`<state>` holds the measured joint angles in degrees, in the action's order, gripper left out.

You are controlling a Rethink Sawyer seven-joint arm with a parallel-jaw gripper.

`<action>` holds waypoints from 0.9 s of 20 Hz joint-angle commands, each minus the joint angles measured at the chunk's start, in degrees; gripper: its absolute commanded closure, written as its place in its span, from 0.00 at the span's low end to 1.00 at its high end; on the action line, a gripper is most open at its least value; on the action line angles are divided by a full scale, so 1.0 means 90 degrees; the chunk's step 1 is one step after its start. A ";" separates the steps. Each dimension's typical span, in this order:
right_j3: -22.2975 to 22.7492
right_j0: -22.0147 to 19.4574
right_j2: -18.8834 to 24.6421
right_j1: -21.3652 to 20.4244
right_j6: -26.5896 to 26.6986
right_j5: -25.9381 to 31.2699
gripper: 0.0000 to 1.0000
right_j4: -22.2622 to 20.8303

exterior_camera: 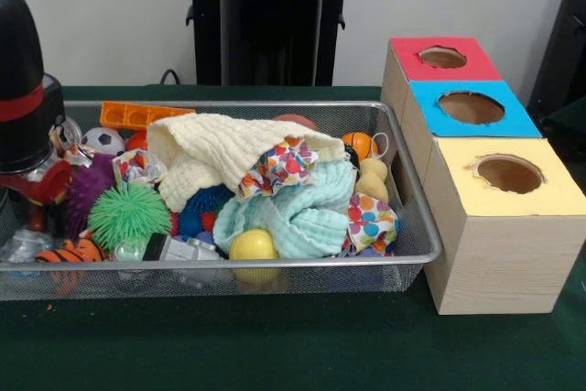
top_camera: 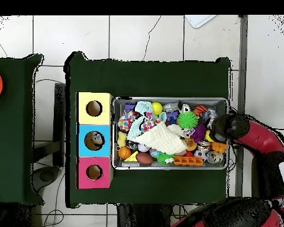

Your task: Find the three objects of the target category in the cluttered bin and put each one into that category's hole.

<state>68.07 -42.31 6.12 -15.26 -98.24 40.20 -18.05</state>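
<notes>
Arm at the bin's end, jaws hidden

From the front, you see the wire-mesh bin (exterior_camera: pixel 403 254) on the green worktop (exterior_camera: pixel 275 345), left of the three boxes (exterior_camera: pixel 494 217), with the arm (exterior_camera: pixel 23 89) over its left end. From overhead, the arm (top_camera: pixel 251 133) reaches the bin's (top_camera: pixel 170 167) right end; you cannot tell how the jaws stand

Silver mesh bin (exterior_camera: pixel 417 226); cream cloth (exterior_camera: pixel 220 148), mint cloth (exterior_camera: pixel 302 212), green spiky ball (exterior_camera: pixel 128 214), yellow ball (exterior_camera: pixel 253 245). At three o'clock, red (exterior_camera: pixel 417 70), blue (exterior_camera: pixel 513 121), yellow (exterior_camera: pixel 558 194) box tops.
</notes>
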 commanded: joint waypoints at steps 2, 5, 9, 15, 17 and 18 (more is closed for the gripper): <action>-0.0778 -0.0774 0.0250 -0.0087 0.1456 0.0929 0.00 -0.0309; -0.0859 -0.0837 0.0362 -0.0075 0.1498 0.0977 0.00 -0.0363; -0.0921 -0.0874 0.0522 -0.0064 0.1494 0.1014 0.00 -0.0489; -0.1790 -0.0925 0.0925 0.0548 0.1697 0.1063 0.00 -0.0676; -0.2106 -0.0911 0.1046 0.0757 0.1753 0.1106 0.00 -0.0729; -0.2295 -0.0870 0.1103 0.0860 0.1768 0.1165 0.00 -0.0762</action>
<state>61.74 -47.52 13.04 -12.94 -98.24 53.75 -18.05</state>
